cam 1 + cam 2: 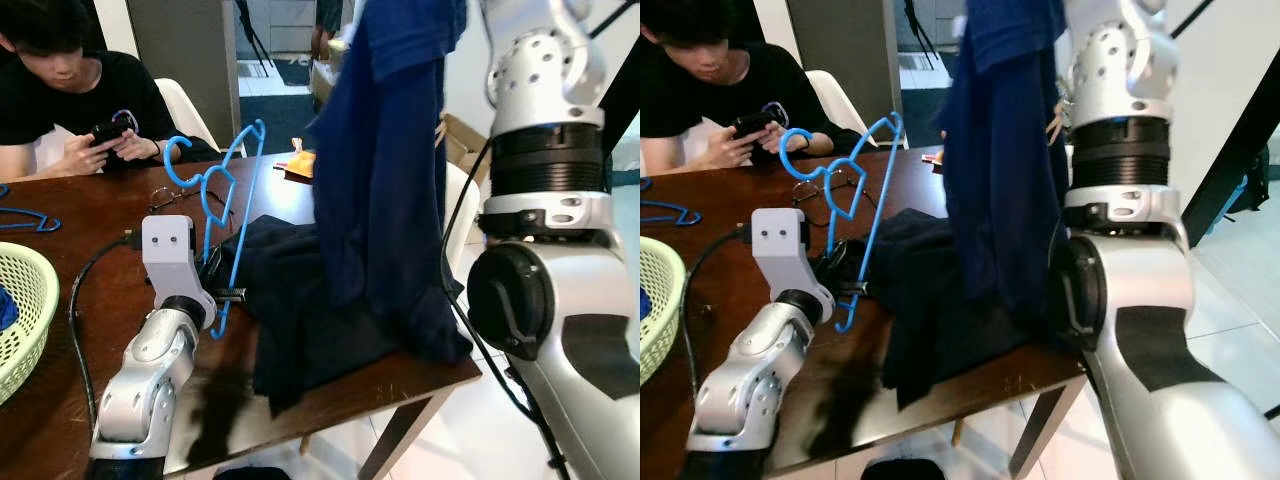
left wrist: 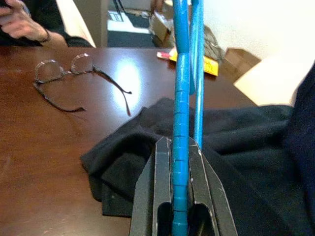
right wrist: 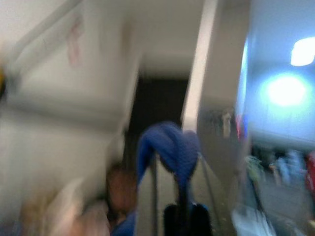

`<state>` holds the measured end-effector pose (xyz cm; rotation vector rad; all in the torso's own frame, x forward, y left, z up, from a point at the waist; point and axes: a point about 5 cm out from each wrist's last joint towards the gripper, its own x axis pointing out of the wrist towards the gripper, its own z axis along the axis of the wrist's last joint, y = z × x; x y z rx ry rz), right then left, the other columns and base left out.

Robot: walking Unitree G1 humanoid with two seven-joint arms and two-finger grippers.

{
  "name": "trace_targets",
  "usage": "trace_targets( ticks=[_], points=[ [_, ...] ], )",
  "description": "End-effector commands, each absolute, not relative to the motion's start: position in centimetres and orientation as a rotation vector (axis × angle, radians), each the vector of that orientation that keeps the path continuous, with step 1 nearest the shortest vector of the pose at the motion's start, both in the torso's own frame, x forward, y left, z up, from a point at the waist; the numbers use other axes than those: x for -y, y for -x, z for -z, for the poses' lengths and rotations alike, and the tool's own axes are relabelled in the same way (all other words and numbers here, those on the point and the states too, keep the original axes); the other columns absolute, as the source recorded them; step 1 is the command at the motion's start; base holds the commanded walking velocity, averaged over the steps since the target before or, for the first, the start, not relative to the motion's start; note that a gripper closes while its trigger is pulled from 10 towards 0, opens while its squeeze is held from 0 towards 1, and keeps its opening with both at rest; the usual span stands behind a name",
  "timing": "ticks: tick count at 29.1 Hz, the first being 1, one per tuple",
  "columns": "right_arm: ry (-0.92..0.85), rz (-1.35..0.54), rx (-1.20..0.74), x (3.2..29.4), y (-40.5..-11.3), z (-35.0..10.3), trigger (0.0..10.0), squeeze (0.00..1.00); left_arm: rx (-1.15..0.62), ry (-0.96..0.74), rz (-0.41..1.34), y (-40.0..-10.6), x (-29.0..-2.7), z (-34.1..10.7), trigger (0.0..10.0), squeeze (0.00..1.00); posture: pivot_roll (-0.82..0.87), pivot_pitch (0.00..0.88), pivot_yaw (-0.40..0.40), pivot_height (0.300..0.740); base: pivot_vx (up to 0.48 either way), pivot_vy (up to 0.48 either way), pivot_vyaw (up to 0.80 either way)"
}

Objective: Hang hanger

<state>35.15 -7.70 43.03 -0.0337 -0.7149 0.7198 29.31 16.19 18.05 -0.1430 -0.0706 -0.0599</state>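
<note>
Left eye view: the left end effector (image 1: 222,292) sits at about 7 o'clock of the frame, clamped on the lower bar of a blue hanger (image 1: 228,190) that stands upright above the dark wooden bench (image 1: 90,215), its hook curling toward 11 o'clock. Just beside it, toward 3 o'clock, a navy garment (image 1: 385,170) hangs from high up, a separate black cloth heaped on the bench. A pale green basket (image 1: 28,300) sits at 9 o'clock, a second blue hanger (image 1: 25,220) lies flat near it, and a person (image 1: 70,90) at 11 o'clock holds a phone.

Right eye view: the same layout; the silver right arm (image 1: 1120,250) rises at 3 o'clock with the garment draped along it.

Left wrist view: the two black fingers (image 2: 153,196) are closed around the ribbed blue bar, with the dark cloth behind them and a pair of glasses (image 2: 74,78) lying on the bench toward 10 o'clock.

Right wrist view: blurred, but the right end effector (image 3: 177,196) appears pinched shut on a bunch of blue fabric.

The hanger looks like thin, light plastic, stiff yet slightly springy, and smooth enough to twist in a pinch; holding the ribbed bar near its middle seems sound. The garment is soft and limp, so it will sag and needs its collar held open for the hanger's shoulders.
</note>
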Motion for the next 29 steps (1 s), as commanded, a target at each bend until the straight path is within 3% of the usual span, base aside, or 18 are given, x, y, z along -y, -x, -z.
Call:
trace_targets(
  ticks=[1, 2, 4, 5, 6, 7, 9, 10, 17, 18, 26, 28, 29],
  points=[
    [0.189, -0.788, 0.569, 6.1, -35.8, -39.7, 10.0, 0.00, 0.069, 0.140, 0.068, -29.1, -15.8, -18.1, 10.0, 0.00, 0.07, 0.056, -0.061, 0.735, 0.000, 0.000, 0.00],
    [0.336, -0.870, 0.428, 5.4, -35.8, -35.7, 10.0, 0.00, 0.069, 0.138, 0.062, -29.0, -15.9, -18.1, 10.0, 0.00, 0.07, 0.061, -0.059, 0.735, 0.000, 0.000, 0.00],
    [0.336, -0.870, 0.428, 5.4, -35.8, -35.7, 10.0, 0.00, 0.069, 0.138, 0.062, -29.0, -15.9, -18.1, 10.0, 0.00, 0.07, 0.061, -0.059, 0.735, 0.000, 0.000, 0.00],
    [0.470, -0.950, 0.297, 5.5, -35.4, -31.9, 10.0, 0.00, 0.067, 0.138, 0.057, -28.9, -16.0, -18.1, 10.0, 0.00, 0.06, 0.069, -0.053, 0.735, 0.000, 0.000, 0.00],
    [0.470, -0.950, 0.297, 5.5, -35.4, -31.9, 10.0, 0.00, 0.067, 0.138, 0.057, -28.9, -16.0, -18.1, 10.0, 0.00, 0.06, 0.069, -0.053, 0.735, 0.000, 0.000, 0.00],
    [0.559, -1.009, 0.176, 6.1, -34.9, -28.8, 10.0, 0.00, 0.067, 0.137, 0.052, -28.9, -16.2, -18.1, 10.0, 0.00, 0.06, 0.072, -0.048, 0.735, 0.000, 0.000, 0.00],
    [0.559, -1.009, 0.176, 6.1, -34.9, -28.8, 10.0, 0.00, 0.067, 0.137, 0.052, -28.9, -16.2, -18.1, 10.0, 0.00, 0.06, 0.072, -0.048, 0.735, 0.000, 0.000, 0.00],
    [0.561, -0.931, 0.027, 7.5, -35.2, -26.1, 10.0, 0.00, 0.068, 0.140, 0.044, -29.0, -16.2, -18.2, 10.0, 0.00, 0.05, 0.073, -0.044, 0.735, 0.000, 0.000, 0.00],
    [0.560, -0.798, 0.015, 8.7, -36.3, -26.0, 10.0, 0.04, 0.077, 0.140, 0.034, -29.1, -16.1, -18.3, 10.0, 0.00, 0.04, 0.071, -0.041, 0.735, 0.000, 0.000, 0.00],
    [0.593, -0.772, 0.012, 8.8, -36.3, -25.5, 10.0, 1.00, 0.082, 0.136, 0.022, -29.1, -16.2, -18.4, 10.0, 0.00, 0.05, 0.069, -0.041, 0.735, 0.000, 0.000, 0.00],
    [0.648, -0.766, -0.002, 9.1, -35.7, -24.0, 10.0, 1.00, 0.108, 0.092, -0.045, -29.1, -18.5, -19.3, 10.0, 0.00, 0.06, 0.065, -0.044, 0.735, 0.000, 0.000, 0.00],
    [0.702, -0.812, -0.023, 11.7, -34.8, -23.9, 10.0, 1.00, 0.153, -0.049, -0.061, -29.3, -22.0, -21.6, 10.0, 0.00, 0.07, 0.055, -0.043, 0.735, 0.000, 0.000, 0.00],
    [0.702, -0.812, -0.023, 11.7, -34.8, -23.9, 10.0, 1.00, 0.153, -0.049, -0.061, -29.3, -22.0, -21.6, 10.0, 0.00, 0.07, 0.055, -0.043, 0.735, 0.000, 0.000, 0.00]
  ],
)
